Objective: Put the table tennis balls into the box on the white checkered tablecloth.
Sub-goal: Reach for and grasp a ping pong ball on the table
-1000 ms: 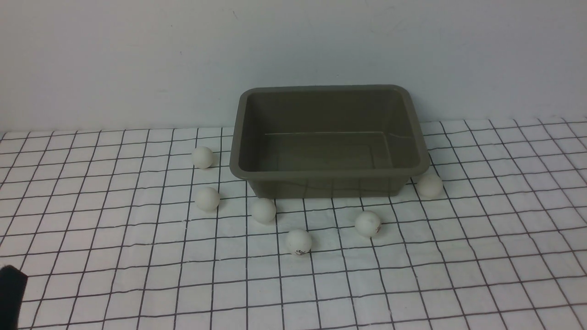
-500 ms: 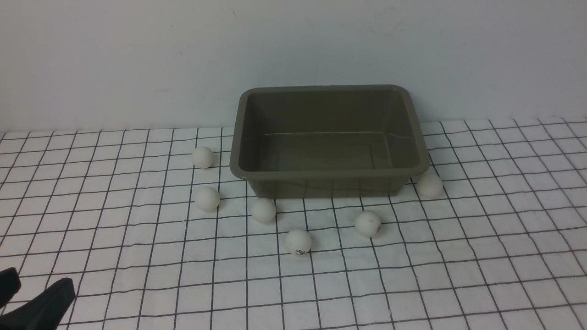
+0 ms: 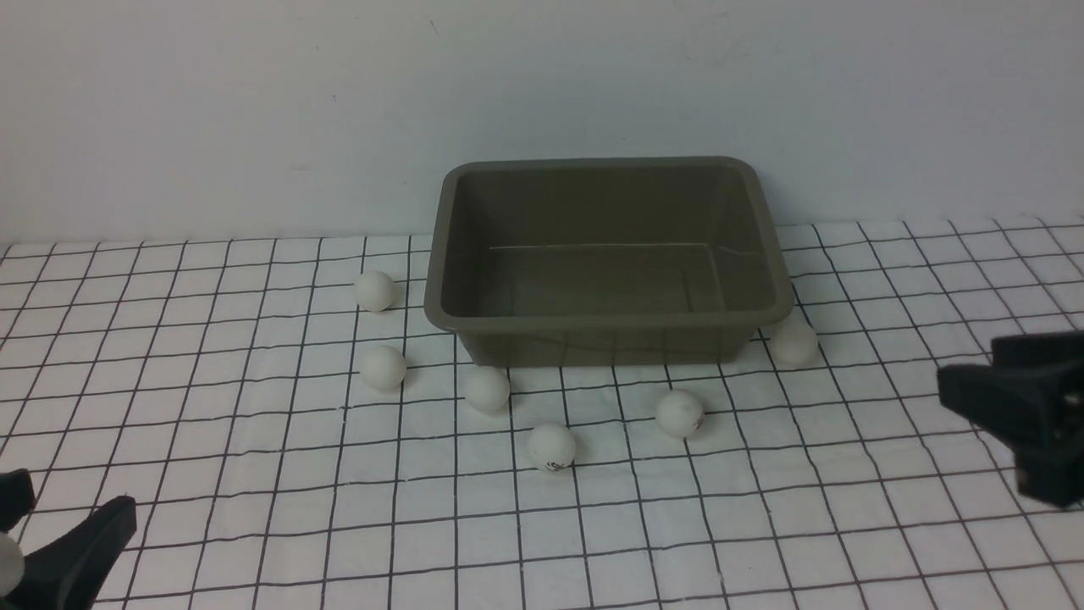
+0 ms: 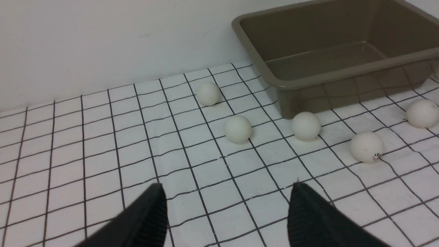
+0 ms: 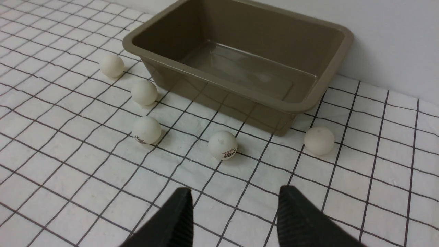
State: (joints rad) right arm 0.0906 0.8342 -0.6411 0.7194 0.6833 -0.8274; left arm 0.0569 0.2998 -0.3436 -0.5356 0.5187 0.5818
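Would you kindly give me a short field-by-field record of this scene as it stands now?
surface: white checkered tablecloth, slightly wrinkled
box: olive-grey, open-topped, nothing inside
table tennis balls: six, all on the cloth outside the box; three off its left side, two in front, one by its right front corner
left gripper: open, holding nothing
right gripper: open, holding nothing
progress: no ball in the box yet

Six balls, one box, one tablecloth
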